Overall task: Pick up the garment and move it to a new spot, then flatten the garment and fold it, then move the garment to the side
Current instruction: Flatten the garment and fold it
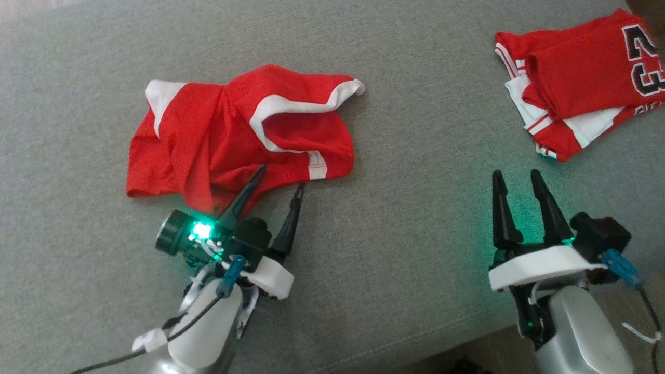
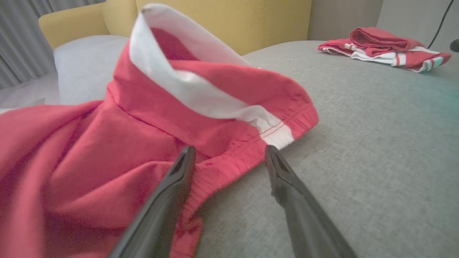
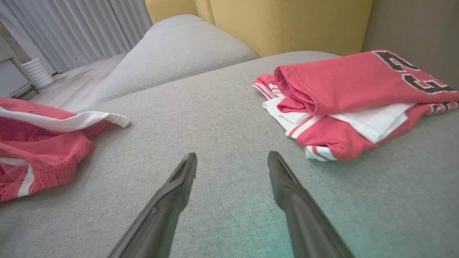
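Folded red jerseys (image 1: pixel 582 72) (one numbered) lie on the grey sofa (image 1: pixel 415 218).

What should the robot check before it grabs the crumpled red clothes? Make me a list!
1. Left gripper open: ok, its fingers are spread.
2. Lined up with the red garment: ok, the near hem lies between the fingers in the left wrist view.
3. Cloth gripped: not ok, the jaws have not closed on it.
4. Lower finger tucked under the hem: cannot tell.
5. Right gripper free to help: ok, open over the bare grey cushion, holding nothing.
6. Folded pile out of the way: ok, it lies far off to the right, apart from the garment.
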You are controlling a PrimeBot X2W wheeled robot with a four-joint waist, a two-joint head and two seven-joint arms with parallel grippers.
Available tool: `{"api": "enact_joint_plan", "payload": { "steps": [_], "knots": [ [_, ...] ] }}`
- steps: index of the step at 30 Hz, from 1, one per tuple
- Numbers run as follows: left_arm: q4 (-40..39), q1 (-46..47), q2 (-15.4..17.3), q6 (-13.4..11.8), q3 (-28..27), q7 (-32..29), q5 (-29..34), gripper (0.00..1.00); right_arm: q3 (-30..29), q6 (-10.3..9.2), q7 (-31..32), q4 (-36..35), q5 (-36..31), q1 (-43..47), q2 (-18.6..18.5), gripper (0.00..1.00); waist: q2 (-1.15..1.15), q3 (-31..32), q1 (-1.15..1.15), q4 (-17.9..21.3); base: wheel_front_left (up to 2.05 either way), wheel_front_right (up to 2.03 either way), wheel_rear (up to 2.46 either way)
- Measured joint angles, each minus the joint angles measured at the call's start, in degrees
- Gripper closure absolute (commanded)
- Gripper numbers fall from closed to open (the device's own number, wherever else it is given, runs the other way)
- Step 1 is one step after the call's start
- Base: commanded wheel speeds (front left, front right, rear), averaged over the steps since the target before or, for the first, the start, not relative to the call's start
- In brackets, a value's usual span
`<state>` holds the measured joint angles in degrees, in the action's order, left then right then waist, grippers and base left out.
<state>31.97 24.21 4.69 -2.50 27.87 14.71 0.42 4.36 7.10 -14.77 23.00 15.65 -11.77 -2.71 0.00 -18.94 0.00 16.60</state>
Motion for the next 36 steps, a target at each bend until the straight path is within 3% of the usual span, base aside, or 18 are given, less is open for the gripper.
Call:
{"api": "enact_joint_plan", "payload": {
  "steps": [8, 15, 16, 18, 25, 30, 36],
  "knots": [
    [5.15, 2.18, 0.51, -0.05, 0.98, 0.09, 0.12, 0.00, 3.13, 0.01, 0.00, 1.30, 0.99, -1.82, 0.02, 0.00, 0.00, 0.06, -0.01, 0.19, 0.00, 0.00, 0.00],
    [10.76, 4.63, -0.12, 0.19, 1.54, 0.74, -0.53, 0.00, 2.54, 0.01, 0.00, 2.22, 1.11, -1.80, 0.02, 0.00, 0.00, 0.09, -0.02, 0.49, 0.00, 0.00, 0.00],
    [11.71, 5.02, -0.32, 0.43, 1.54, 0.99, -0.59, 0.22, 2.44, 0.01, 0.00, 2.34, 1.11, -1.80, 0.02, 0.00, 0.00, 0.15, -0.02, 0.45, 0.00, 0.00, 0.00],
    [12.63, 5.44, -0.59, 0.51, 1.54, 1.01, -1.13, 1.00, 2.35, 0.01, 0.00, 2.46, 1.27, -1.78, 0.02, 0.00, 0.00, 0.31, -0.02, 0.34, 0.00, 0.00, 0.00],
    [12.74, 5.95, -1.23, 0.35, 1.36, 0.81, -2.44, 1.00, 2.34, 0.01, 0.00, 2.49, 2.15, -1.78, 0.01, 0.00, 0.00, 0.89, 0.00, -0.50, 0.00, 0.00, 0.00],
    [-0.12, 3.60, 0.86, -1.63, -0.47, 0.00, -2.83, 1.00, 1.44, 0.01, 0.00, 2.93, 2.18, -1.68, 0.02, 0.00, 0.00, 2.41, 0.01, -1.60, 0.00, 0.00, 0.00],
    [-13.51, 1.96, 1.12, -1.45, -0.27, 0.01, -2.26, 1.00, 0.55, 0.01, 0.00, 4.43, 2.57, -0.97, 0.02, 0.00, 0.00, 5.55, 0.00, -3.26, 0.00, 0.00, 0.00]
  ]
}}
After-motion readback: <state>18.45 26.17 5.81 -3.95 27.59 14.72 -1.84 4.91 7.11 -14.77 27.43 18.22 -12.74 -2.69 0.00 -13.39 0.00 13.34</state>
